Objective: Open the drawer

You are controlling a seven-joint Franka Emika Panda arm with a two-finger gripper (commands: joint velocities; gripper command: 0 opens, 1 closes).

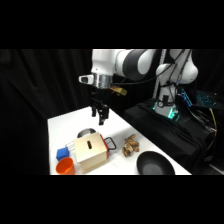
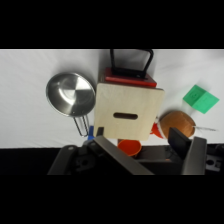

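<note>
Lower left in the side view, your drawer sits shut in the beige box, wire handle facing right. Above, the end effector hangs released, holding nothing. Descend off-line and you'll strike the box top, shoving it along the surface.

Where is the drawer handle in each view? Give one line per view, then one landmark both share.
Side view: the drawer handle sticks out from the red front at the right end of the box, lower middle.
Wrist view: the drawer handle is at top centre, above the red front.
Shared landmark: the slot in the box's top.
</note>
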